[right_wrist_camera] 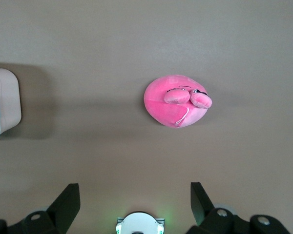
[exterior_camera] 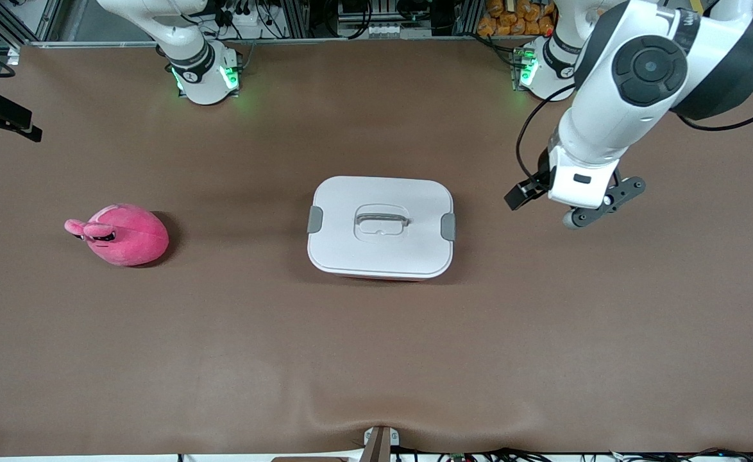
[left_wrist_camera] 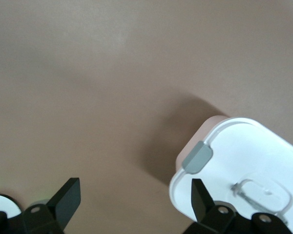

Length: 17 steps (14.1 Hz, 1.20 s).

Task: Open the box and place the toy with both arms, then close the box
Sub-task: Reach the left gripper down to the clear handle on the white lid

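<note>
Basically white-lidded pink box [exterior_camera: 381, 226] w/ grey clips; both pincers wide open, empty.

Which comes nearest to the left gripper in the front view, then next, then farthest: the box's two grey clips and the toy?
From the left gripper, open over the table at the left arm's end:
1. Clip on the box end facing that gripper.
2. Clip on the box end facing the toy.
3. Toy, toward the right arm's end of the table.
</note>
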Available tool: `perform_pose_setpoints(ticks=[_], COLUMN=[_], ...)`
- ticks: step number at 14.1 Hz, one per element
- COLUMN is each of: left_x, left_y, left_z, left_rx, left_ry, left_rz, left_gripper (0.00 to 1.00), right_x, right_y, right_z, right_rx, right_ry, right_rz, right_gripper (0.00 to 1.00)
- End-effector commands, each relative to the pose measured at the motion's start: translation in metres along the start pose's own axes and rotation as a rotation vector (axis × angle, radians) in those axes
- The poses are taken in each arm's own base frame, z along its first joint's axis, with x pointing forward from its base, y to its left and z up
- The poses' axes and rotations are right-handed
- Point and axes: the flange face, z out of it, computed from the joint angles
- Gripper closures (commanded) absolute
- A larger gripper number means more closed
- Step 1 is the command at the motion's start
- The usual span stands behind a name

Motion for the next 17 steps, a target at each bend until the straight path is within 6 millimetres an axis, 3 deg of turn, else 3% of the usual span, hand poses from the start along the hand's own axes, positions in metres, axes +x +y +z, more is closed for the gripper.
perform_pose_setpoints(ticks=[1, 2, 5, 10, 17], left_x=[-0.014, -0.012, -0.034, -0.058, -0.091], left_y=[0.033, 0.040, 0.073, 0.128, 0.164], left_z=[0.018, 0.027, 0.063, 0.091, 0.123], left_rx=[-0.041, -0.057, -0.028, -0.064, -0.100], left_ry=[-0.050, -0.058, -0.078, -0.085, -0.094], left_rz=[-0.119, -0.175, -0.278, -0.437, -0.600], left_gripper=[0.00, 0.00, 0.00, 0.00, 0.00], right_x=[-0.001, -0.001, 0.000, 0.000, 0.002], right_y=[0.002, 0.002, 0.003, 0.003, 0.003], right_z=[-0.003, -0.003, -0.002, -0.002, 0.000], right_rx=[0.003, 0.004, 0.004, 0.006, 0.004], right_ry=[0.005, 0.005, 0.005, 0.007, 0.002], right_rz=[0.003, 0.003, 0.004, 0.004, 0.003], right_gripper=[0.00, 0.00, 0.00, 0.00, 0.00])
